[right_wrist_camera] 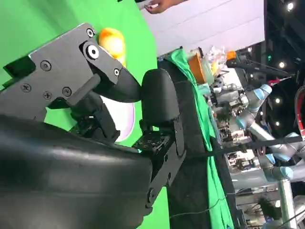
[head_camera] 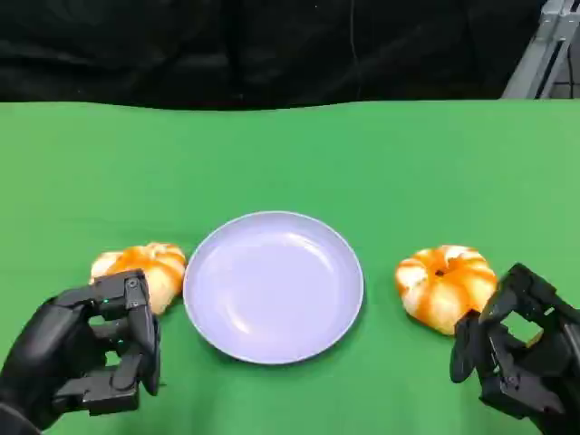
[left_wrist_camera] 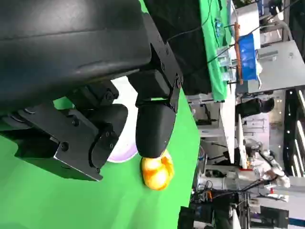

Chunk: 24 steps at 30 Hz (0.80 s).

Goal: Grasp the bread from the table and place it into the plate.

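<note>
Green counter [head_camera: 381, 154], wide bare stretch behind the plate up to its far edge against black backdrop. One plate [head_camera: 273, 285], pale lavender, round, nothing in it, centre front. Two breads: round, orange-and-white striped, pumpkin-like. Left bread [head_camera: 143, 269] just beside plate's left rim; right bread [head_camera: 445, 285] near right rim, small gap. Left hand [head_camera: 91, 355] near left bread, fingers curled, grasping nothing. Right hand [head_camera: 521, 358] just beside right bread, fingers closed, empty.
</note>
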Motion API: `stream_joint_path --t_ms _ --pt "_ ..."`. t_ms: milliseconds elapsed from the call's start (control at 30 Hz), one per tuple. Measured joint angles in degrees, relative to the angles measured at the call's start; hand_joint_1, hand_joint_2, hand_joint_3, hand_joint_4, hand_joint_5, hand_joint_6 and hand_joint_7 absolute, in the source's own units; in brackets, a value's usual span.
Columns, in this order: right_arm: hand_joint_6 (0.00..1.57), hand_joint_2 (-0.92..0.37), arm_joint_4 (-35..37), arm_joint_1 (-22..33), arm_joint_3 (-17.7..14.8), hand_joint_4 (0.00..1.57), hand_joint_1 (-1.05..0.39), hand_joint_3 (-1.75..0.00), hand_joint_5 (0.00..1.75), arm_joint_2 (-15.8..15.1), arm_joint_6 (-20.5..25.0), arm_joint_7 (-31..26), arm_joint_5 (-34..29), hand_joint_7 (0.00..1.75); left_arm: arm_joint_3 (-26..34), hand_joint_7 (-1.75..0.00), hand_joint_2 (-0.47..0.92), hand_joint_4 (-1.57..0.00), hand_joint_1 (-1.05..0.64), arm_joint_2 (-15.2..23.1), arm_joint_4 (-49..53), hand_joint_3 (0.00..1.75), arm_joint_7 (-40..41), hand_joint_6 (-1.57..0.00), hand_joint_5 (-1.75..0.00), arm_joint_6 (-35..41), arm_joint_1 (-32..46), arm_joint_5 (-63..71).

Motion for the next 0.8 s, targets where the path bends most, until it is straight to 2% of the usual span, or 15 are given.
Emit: stream_joint_path --t_ms 667,700,733,767,800 --pt "0.70 -0.49 0.00 0.00 0.01 0.87 -0.14 -1.23 1.75 0.01 -0.01 0.13 0.01 1.64 0.03 -1.74 0.51 -0.95 0.19 0.18 0.12 1.43 0.02 -0.81 -1.75 -1.33 0.00 0.14" --pt "0.70 -0.49 -0.01 0.00 0.01 0.87 -0.14 -1.23 1.75 0.01 -0.01 0.13 0.02 1.64 0.06 -1.67 0.47 -0.90 0.18 0.07 0.28 1.47 0.06 -0.81 -1.75 -2.21 -0.01 0.14" --pt "0.70 -0.49 -0.02 0.00 0.01 0.87 -0.14 -1.23 1.75 0.01 -0.01 0.13 0.02 1.64 0.17 -1.52 0.44 -0.78 0.08 -0.28 0.61 1.40 0.53 -0.76 -1.68 -3.53 -0.01 0.41" --pt "0.70 -0.49 -0.02 0.00 0.01 0.87 -0.14 -1.23 1.75 0.01 -0.01 0.12 0.02 1.63 0.34 -1.33 0.48 -0.67 -0.05 -0.95 1.09 1.21 1.54 -0.72 -1.58 -5.31 -0.01 0.77" --pt "0.70 -0.50 -0.02 0.00 0.01 0.87 -0.14 -1.22 1.75 0.02 -0.01 0.12 0.02 1.63 0.59 -1.08 0.57 -0.56 -0.19 -1.73 1.33 0.92 2.62 -0.67 -1.38 -6.91 0.02 1.26"
